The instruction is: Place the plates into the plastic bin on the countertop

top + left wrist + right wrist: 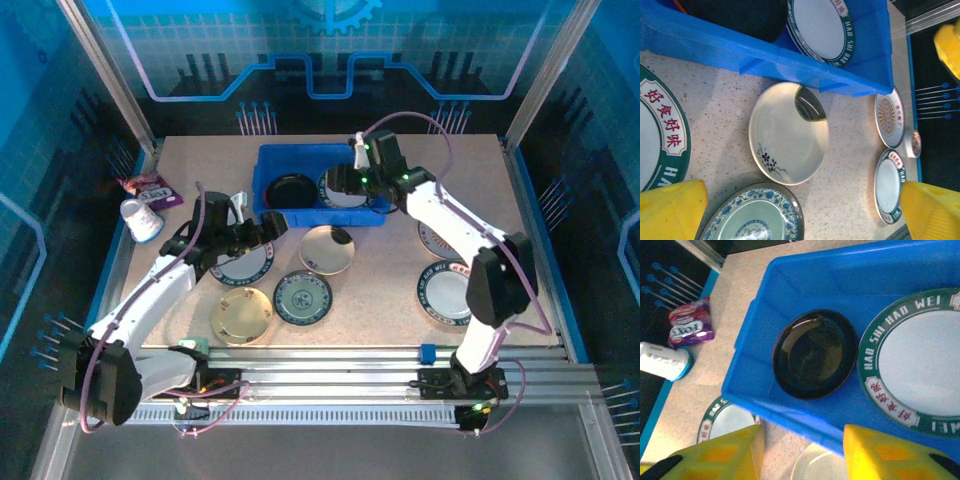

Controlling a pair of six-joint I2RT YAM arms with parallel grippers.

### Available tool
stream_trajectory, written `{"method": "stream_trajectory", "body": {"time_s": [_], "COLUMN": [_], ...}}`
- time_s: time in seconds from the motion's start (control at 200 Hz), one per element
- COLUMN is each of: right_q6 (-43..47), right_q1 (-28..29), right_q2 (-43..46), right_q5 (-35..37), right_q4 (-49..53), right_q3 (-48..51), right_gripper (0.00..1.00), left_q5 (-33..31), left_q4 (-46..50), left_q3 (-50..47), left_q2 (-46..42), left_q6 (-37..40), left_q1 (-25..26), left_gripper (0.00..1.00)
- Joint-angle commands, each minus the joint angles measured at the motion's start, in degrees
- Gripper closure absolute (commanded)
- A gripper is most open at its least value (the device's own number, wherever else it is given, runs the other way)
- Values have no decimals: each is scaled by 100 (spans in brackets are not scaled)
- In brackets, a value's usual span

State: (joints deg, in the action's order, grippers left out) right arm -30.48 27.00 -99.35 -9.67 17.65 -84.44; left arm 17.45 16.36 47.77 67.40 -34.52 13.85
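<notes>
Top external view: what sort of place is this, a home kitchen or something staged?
Most likely a staged robot test cell, not a home kitchen: aluminium frame posts hold printed blue circuit-pattern panels, and metal rails run along the near edge of the speckled countertop.

The green-rimmed plate [920, 375] in the blue bin [790, 285] runs off the right wrist view's right edge. From above, the right arm [440, 215] covers part of it, and print on the purple packet [148, 187] is too small to read.
</notes>
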Motion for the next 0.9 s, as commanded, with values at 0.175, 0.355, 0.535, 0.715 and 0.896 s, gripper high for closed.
{"method": "stream_trajectory", "body": {"time_s": [0.175,0.355,0.535,0.715,0.896], "right_q6": [-125,-169,-234,-602,-894], "right_q1": [304,399,392,-151,-1402], "right_q2": [1484,1947,2232,2571,3193], "right_q5": [-383,-283,-198,363,496], "right_q4": [-549,-41,387,895,753], "right_q3": [2079,2656,3041,3602,4092], "right_gripper": [54,54,54,54,51], "left_q5": [-755,-810,-1137,-745,-277], "left_q4": [631,682,1042,721,241], "left_q3": [119,17,-201,-626,-377], "left_q2": [153,299,220,-143,-148], "left_q6": [260,151,52,7,-8], "left_q1": [1,-31,-112,-305,-171], "left_gripper": [1,2,2,3,3]}}
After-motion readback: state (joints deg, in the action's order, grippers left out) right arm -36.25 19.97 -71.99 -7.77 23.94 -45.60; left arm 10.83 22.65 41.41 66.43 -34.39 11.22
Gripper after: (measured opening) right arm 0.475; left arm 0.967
